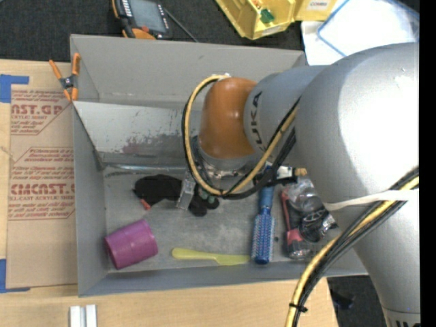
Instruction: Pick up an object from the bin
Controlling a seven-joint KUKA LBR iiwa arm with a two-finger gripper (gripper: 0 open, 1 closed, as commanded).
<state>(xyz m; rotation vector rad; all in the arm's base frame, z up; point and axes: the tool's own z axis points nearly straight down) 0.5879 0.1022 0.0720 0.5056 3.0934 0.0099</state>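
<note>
Cannot tell gripper (pixel 194 200) as spread or closed; low, just beside the crumpled black soft object (pixel 157 187) mid-floor in the grey metal bin (pixel 136 118), risks catching only an edge and losing it.

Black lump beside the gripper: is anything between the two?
Nothing visible. The gripper is right beside the black lump; the purple cup and yellow utensil lie nearer the front, off that line.

Silver arm (pixel 361 135) with orange cover (pixel 228 118), yellow cables (pixel 186 125).
</note>
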